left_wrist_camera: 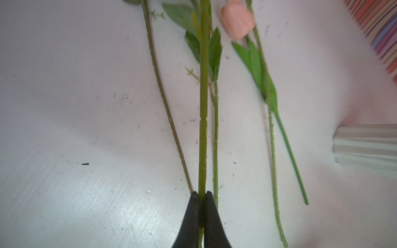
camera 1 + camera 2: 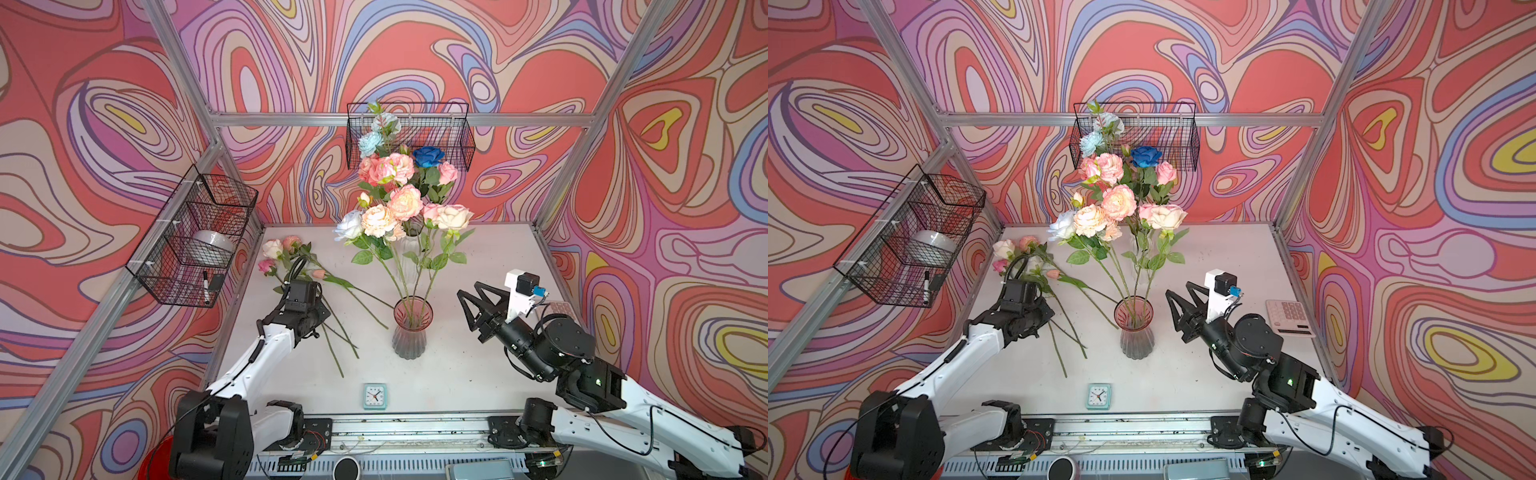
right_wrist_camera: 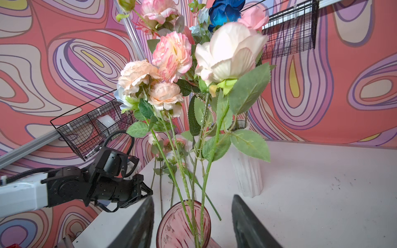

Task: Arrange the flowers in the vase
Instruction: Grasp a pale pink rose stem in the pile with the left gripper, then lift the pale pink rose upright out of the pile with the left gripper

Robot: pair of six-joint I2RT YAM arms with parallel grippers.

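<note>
A pink glass vase [image 2: 412, 328] stands mid-table with several flowers [image 2: 405, 203] upright in it, pink, peach and white. Several more flowers [image 2: 291, 255] lie on the table at the left, their stems pointing toward the front. My left gripper [image 1: 202, 196] is shut on one green stem [image 1: 203, 107] low over the table. Two other stems [image 1: 163, 96] and a pink bud [image 1: 237, 19] lie beside it. To the right of the vase, my right gripper [image 2: 467, 289] hangs open and empty. In the right wrist view the vase rim [image 3: 169, 211] lies between its fingers [image 3: 141, 221].
A white ribbed vase [image 3: 247, 171] with taller blue and pink flowers stands behind the pink one. A small clock [image 2: 375, 395] lies near the front edge and a calculator [image 2: 1289, 318] at the right. Wire baskets hang on the left wall [image 2: 195, 237] and back wall [image 2: 440, 133].
</note>
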